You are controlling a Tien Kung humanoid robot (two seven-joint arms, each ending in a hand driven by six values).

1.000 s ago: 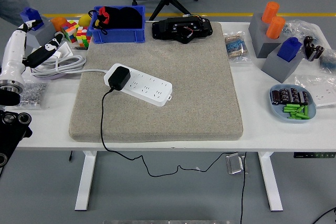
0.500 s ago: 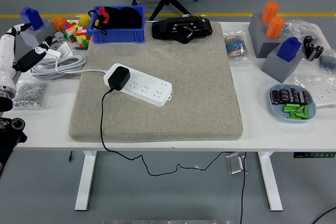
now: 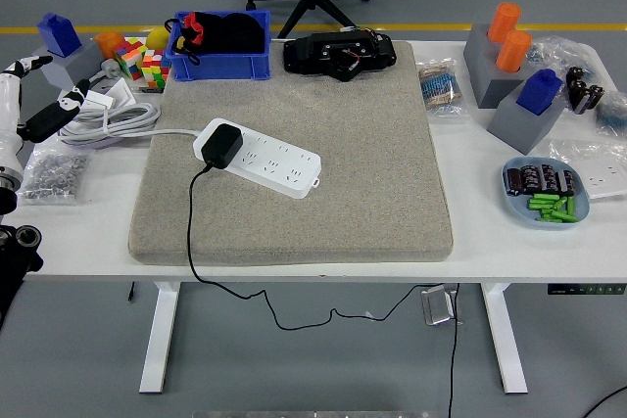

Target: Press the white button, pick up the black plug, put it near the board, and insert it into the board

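Well right of left hand, seemingly open: black plug, in board.

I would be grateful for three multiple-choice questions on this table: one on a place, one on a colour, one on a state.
1. Where does the power strip lie?
A on the grey mat
B in the blue bin
C on the floor

2. What colour are the two cylinders at the far right?
A green
B orange
C white

3. How is the black plug?
A held by a hand
B lying beside the strip
C seated in the strip

Answers: 1 A, strip rests on mat; 2 B, both orange; 3 C, it stands in the strip's left end.
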